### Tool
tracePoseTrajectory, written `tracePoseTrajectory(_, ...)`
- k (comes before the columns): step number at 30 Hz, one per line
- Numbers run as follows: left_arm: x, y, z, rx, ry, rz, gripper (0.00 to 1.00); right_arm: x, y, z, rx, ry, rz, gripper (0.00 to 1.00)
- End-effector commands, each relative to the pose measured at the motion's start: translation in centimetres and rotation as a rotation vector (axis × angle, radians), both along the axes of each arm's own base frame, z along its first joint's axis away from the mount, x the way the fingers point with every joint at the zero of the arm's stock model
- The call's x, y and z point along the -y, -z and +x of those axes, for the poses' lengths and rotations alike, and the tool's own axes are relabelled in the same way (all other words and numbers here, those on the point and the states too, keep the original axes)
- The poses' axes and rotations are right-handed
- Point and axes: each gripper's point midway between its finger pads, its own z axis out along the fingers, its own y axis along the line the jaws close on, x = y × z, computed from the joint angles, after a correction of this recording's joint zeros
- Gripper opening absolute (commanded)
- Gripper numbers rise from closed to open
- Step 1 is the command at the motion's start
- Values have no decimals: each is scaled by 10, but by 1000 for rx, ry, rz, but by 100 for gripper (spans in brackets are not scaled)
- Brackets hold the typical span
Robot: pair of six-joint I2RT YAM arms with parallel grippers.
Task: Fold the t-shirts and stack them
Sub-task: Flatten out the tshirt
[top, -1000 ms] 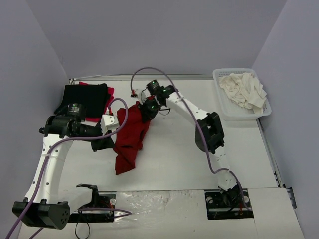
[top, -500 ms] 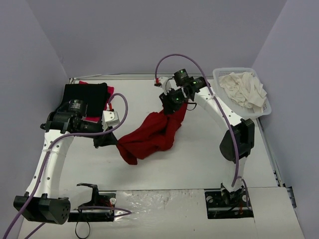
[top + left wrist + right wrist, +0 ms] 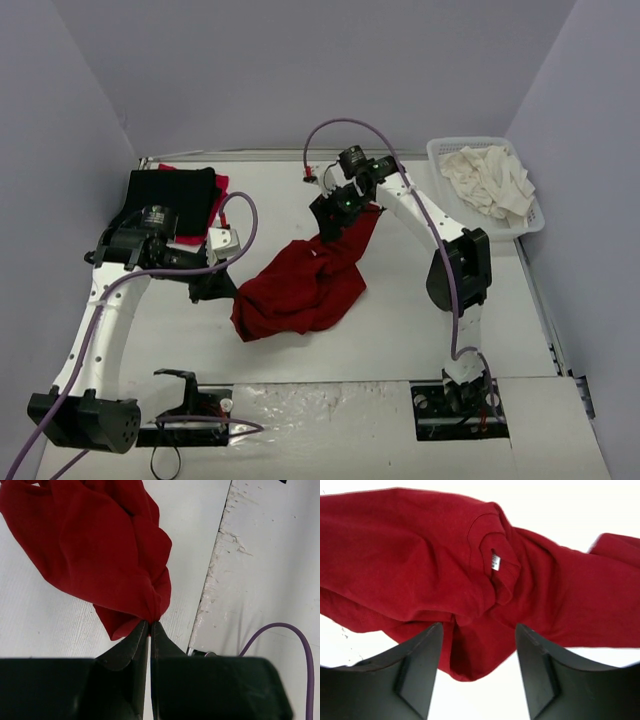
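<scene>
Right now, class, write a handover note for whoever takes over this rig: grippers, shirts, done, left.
Left gripper: shut on an edge of the dark red t-shirt, crumpled mid-table.
Right gripper: open above that shirt's collar, holding nothing.
Done: black t-shirt folded at the far left, on a bright red t-shirt.
Left: fold and stack the dark red one; cream-white t-shirts wait in the basket, far right.

Loose shirt (image 3: 305,285): table (image 3: 400,330) centre. Folded shirts (image 3: 175,200): far left corner, stacked. Basket (image 3: 480,236): far right corner, at table edge; crumpled shirts (image 3: 490,178) inside.
</scene>
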Motion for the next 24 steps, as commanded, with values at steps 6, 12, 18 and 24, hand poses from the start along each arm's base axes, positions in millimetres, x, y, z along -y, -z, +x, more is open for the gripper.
tracePoseTrajectory(6,5,0,-12,-24,18,-32,2,-25,55,-35,-169,-136,-85,52)
tracePoseTrajectory(12,4,2,-13,-20,18,-30,2,-23,60,-47,-206,-168,-96,53)
tracePoseTrajectory(18,5,0,-13,-5,15,-40,2,-11,44,-56,-177,-164,-102,55)
tracePoseTrajectory(24,5,-2,-16,3,8,-45,2,0,33,-59,-158,-142,-108,56)
